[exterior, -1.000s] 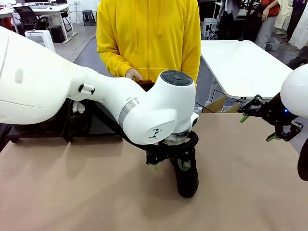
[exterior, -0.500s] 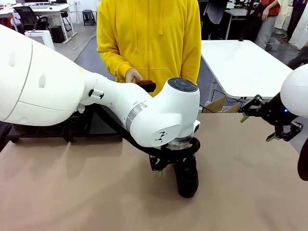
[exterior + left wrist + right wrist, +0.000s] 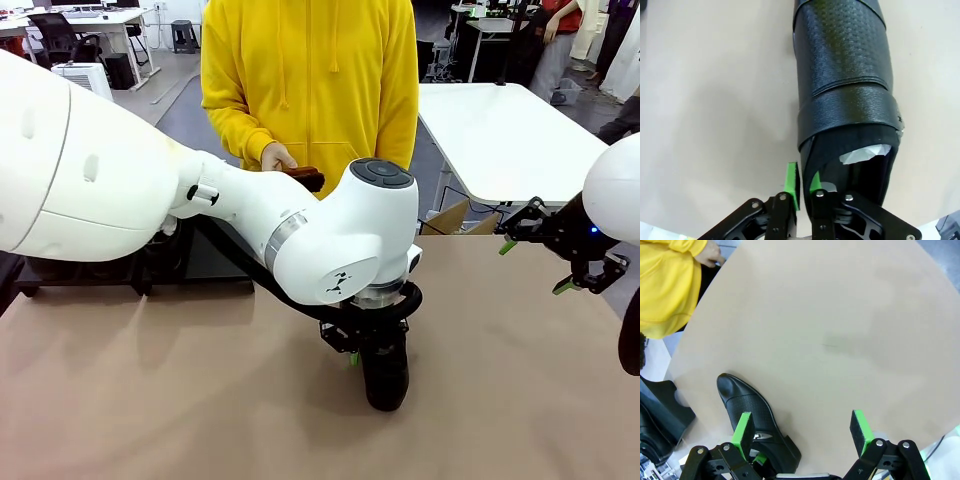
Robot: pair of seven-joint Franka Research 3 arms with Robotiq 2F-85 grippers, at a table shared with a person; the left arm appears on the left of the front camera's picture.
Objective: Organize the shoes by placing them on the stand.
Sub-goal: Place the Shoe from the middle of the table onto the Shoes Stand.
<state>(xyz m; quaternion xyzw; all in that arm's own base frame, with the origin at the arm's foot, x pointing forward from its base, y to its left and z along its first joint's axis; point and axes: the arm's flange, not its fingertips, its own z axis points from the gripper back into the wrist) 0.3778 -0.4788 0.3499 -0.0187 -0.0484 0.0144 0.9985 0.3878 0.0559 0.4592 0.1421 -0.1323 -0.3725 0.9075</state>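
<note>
One black shoe [image 3: 387, 378] lies on the brown tabletop near the middle, its toe towards the robot's side. In the left wrist view this shoe [image 3: 842, 75] shows textured leather and white paper inside. My left gripper [image 3: 362, 352] [image 3: 802, 184] is shut on the shoe's side wall at the opening, one green pad outside and one inside. My right gripper [image 3: 535, 265] [image 3: 801, 432] hangs open in the air at the right, holding nothing, and sees the same shoe [image 3: 747, 407] below. The black stand [image 3: 205, 258] sits at the far left, mostly hidden behind my left arm.
A person in a yellow hoodie [image 3: 310, 70] stands at the far side, one hand [image 3: 275, 155] holding a dark brown object. A cardboard box [image 3: 455, 218] sits past the far edge. Bare tabletop [image 3: 150, 400] lies left and right of the shoe.
My left gripper's jaws have come together on the shoe's side wall, and the left wrist has shifted a little to the right. The right arm has not moved.
</note>
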